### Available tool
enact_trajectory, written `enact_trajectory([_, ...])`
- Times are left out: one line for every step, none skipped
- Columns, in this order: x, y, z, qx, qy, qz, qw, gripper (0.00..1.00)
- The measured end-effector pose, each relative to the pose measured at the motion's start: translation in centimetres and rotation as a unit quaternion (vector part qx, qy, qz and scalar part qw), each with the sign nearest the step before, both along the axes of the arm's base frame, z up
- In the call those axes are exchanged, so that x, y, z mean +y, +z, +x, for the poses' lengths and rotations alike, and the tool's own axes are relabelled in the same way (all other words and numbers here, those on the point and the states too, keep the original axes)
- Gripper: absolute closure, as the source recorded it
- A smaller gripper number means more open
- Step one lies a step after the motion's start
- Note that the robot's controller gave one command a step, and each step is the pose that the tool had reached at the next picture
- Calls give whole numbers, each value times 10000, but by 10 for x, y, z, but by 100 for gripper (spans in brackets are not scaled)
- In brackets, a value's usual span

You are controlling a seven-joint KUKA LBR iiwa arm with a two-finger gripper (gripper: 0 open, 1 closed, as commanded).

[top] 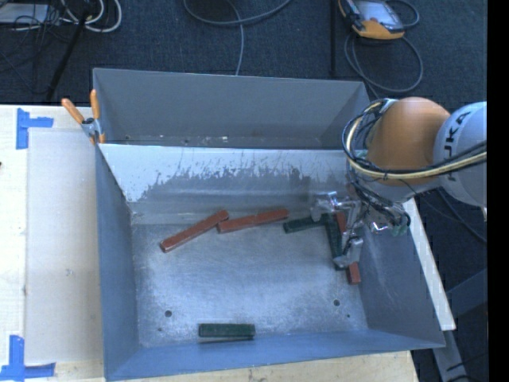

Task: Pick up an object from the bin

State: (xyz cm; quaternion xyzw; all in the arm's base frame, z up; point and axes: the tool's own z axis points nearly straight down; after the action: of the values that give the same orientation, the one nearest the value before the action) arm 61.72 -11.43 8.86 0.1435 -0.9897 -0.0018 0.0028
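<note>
My gripper hangs low at the right side of the bin, close to the right wall. Under it lies a red-brown bar, running along the wall, with just its lower end showing past the gripper. A short dark green bar lies just left of the gripper, pointing toward it. Further left is a red-brown bar, end to end with the green one. Whether anything is held I cannot tell.
Another red-brown bar lies slanted at the left of the floor. A dark green block rests by the front wall. The arm's orange cover and cables sit over the bin's right rim.
</note>
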Motion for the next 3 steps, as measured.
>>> enact_trajectory([66,-7,2,-27,-620,1,9981,0])
enact_trajectory([45,-18,4,-31,-1259,-17,9920,0])
enact_trajectory([45,-17,5,-35,-1249,-16,9922,100])
